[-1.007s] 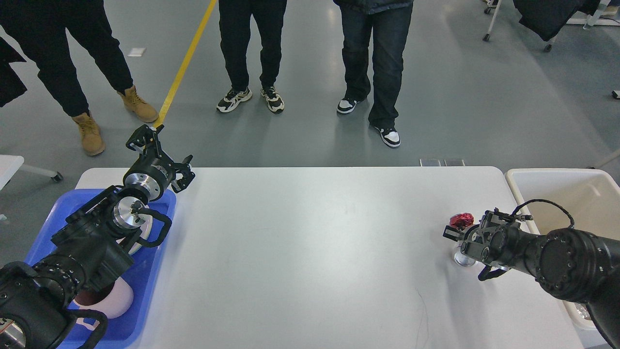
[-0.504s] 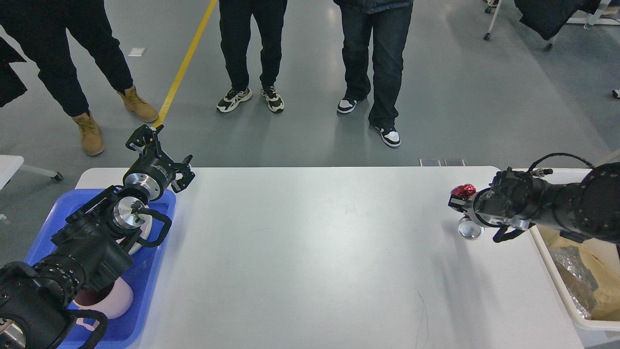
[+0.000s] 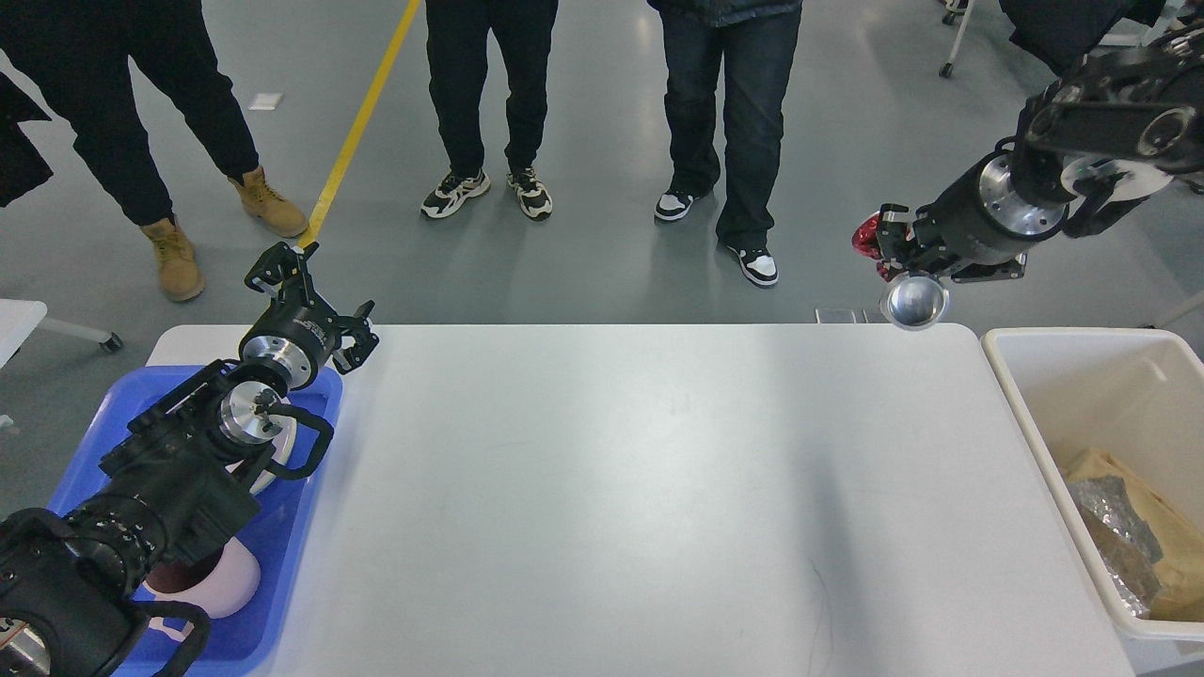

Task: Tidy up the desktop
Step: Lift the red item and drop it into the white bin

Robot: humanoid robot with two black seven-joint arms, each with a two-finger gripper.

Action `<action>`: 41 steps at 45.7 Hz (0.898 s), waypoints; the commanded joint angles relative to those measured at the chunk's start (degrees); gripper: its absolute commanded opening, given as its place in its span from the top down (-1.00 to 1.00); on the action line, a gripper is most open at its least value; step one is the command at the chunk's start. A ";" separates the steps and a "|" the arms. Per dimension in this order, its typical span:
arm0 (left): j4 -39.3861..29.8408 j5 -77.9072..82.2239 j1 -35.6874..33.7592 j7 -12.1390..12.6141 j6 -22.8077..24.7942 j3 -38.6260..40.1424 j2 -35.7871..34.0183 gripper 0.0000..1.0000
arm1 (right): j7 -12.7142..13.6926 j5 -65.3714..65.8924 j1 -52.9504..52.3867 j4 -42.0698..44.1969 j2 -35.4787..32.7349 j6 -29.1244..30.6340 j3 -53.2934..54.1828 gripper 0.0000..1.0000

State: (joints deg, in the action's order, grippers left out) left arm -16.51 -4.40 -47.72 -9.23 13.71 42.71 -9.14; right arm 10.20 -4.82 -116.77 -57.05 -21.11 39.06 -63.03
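Note:
The white desktop (image 3: 611,470) fills the middle of the head view and is bare. My right gripper (image 3: 879,243) is raised high above the table's far right part. It is shut on a small red shiny thing (image 3: 865,237). A shiny silver round thing (image 3: 912,303) hangs just under the gripper and moves with it; I cannot tell how it is held. My left gripper (image 3: 320,296) is open and empty above the far left corner, over the far end of the blue tray (image 3: 282,564).
The blue tray holds a white plate (image 3: 277,456) and a pinkish cup (image 3: 221,583), partly hidden by my left arm. A cream-white bin (image 3: 1002,353) at the right edge holds brown paper and crumpled silver foil (image 3: 1115,531). Three people (image 3: 489,94) stand beyond the far edge.
My right gripper has lifted the red thing and the silver round thing from the desktop's right side, mostly straight up. The left arm has not moved.

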 commanded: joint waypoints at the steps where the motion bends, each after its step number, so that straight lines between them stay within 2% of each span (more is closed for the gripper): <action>1: -0.01 0.09 0.00 0.00 0.00 0.00 0.00 -0.93 | -0.01 -0.02 -6.44 0.01 -1.92 4.53 0.10 1.00; 12: -0.01 0.09 0.00 0.00 0.00 0.00 0.00 -0.93 | -0.01 -0.02 -10.41 0.01 -4.82 7.26 -0.34 1.00; 19: -0.01 0.00 0.00 0.00 0.00 0.00 0.00 -0.93 | 0.08 0.24 -7.43 1.32 -5.70 5.24 -1.57 1.00; 33: -0.01 0.00 0.00 0.00 0.00 0.00 0.00 -0.93 | 0.26 0.16 21.22 19.16 -12.64 -11.36 -1.31 1.00; 41: -0.01 0.00 0.00 0.00 0.00 0.09 0.00 -0.93 | 0.17 -0.11 32.82 22.86 -13.43 -26.56 -0.52 1.00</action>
State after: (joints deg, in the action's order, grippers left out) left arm -16.51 -4.39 -47.72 -9.23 13.71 42.72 -9.13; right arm 10.46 -4.75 -90.90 -36.00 -34.13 22.06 -63.86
